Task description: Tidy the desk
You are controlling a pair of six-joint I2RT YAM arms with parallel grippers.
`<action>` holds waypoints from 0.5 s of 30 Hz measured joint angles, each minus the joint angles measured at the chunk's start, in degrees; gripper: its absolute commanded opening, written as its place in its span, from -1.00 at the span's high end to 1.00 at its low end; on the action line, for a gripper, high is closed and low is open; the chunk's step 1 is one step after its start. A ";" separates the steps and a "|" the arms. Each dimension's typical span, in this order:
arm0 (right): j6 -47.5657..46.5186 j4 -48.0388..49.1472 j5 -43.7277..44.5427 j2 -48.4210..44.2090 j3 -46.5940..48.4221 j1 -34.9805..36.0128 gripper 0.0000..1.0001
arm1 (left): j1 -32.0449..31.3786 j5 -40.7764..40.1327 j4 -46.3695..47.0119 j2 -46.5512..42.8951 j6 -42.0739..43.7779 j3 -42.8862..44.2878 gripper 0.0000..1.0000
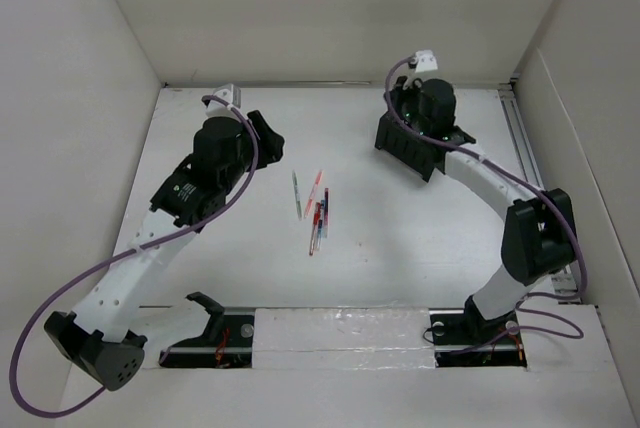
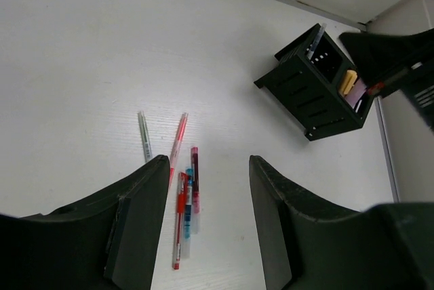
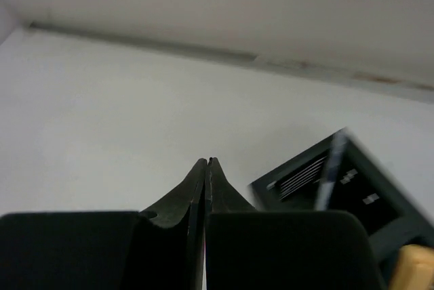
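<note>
The white desk [image 1: 400, 248] holds several loose pens [image 1: 317, 213] at its middle: a green one [image 2: 144, 135], a light red one [image 2: 178, 139], and a red [image 2: 180, 219], a blue [image 2: 188, 202] and a dark pink one [image 2: 194, 178] side by side. My left gripper [image 1: 268, 133] is open and empty, above and left of the pens [image 2: 208, 162]. A black pen holder [image 2: 315, 90] at the back right holds a pen and yellow and pink items. My right gripper [image 3: 207, 161] is shut, hovering just over the holder [image 3: 352, 188], with its tips touching.
White walls enclose the desk on the left, back and right. A rail strip [image 1: 330, 333] runs along the front edge between the arm bases. A metal track [image 1: 525, 143] runs along the right wall.
</note>
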 measured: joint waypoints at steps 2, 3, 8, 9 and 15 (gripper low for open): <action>-0.15 -1.73 -0.20 -0.39 -2.25 4.33 0.86 | 0.00 0.24 0.24 0.13 0.22 0.02 0.07; -0.15 -3.02 -0.39 -0.17 -3.48 6.58 0.74 | 0.00 0.28 0.33 0.20 0.26 0.02 0.08; 0.24 -11.45 -1.38 5.27 -6.34 14.95 0.11 | 0.00 0.28 0.66 0.22 0.37 0.02 0.08; 0.17 -12.66 -1.57 6.54 -6.34 15.63 0.11 | 0.00 0.28 0.68 0.22 0.44 0.02 0.08; 0.61 -18.27 -2.10 11.50 -4.90 18.27 0.11 | 0.00 0.39 0.70 -0.24 0.70 -0.42 0.08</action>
